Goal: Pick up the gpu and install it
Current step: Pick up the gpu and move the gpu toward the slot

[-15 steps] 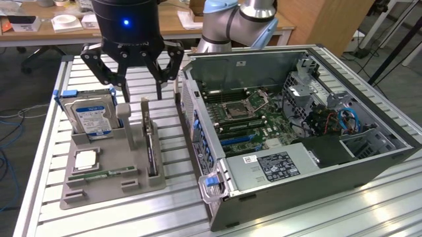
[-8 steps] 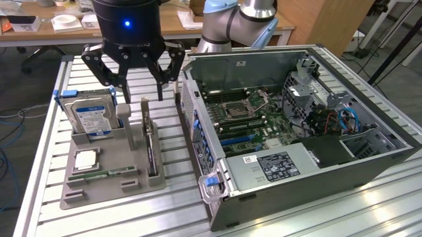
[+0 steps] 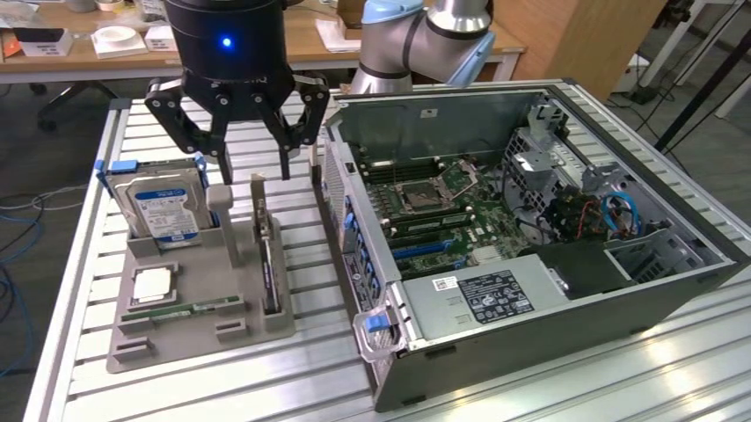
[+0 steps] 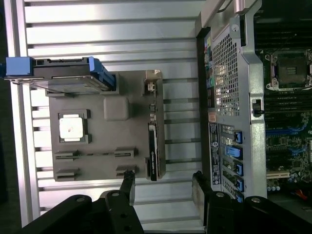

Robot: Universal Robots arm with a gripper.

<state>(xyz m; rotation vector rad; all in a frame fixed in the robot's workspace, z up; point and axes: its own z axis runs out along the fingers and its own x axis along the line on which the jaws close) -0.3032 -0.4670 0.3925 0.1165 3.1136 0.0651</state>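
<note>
Position of gpu relative to gripper

The gpu stands on edge in a slot of the grey tray, along the tray side nearest the computer case. It has not yet been lifted. Its long axis runs the length of the tray, from the tray's far end toward its near end in the exterior view. In the wrist view the gpu shows edge-on as a thin dark strip on the tray.

The gripper hangs above the tray's near half, clear of the card. Its fingers are spread wide and hold nothing. In the wrist view the card's line falls inside the gap of the gripper, closer to one finger, so the gap spans the card's thickness. The card lies below the fingertips and extends away from them along the tray.

The hard drive stands at the tray's far corner, on the side away from the case.
</note>
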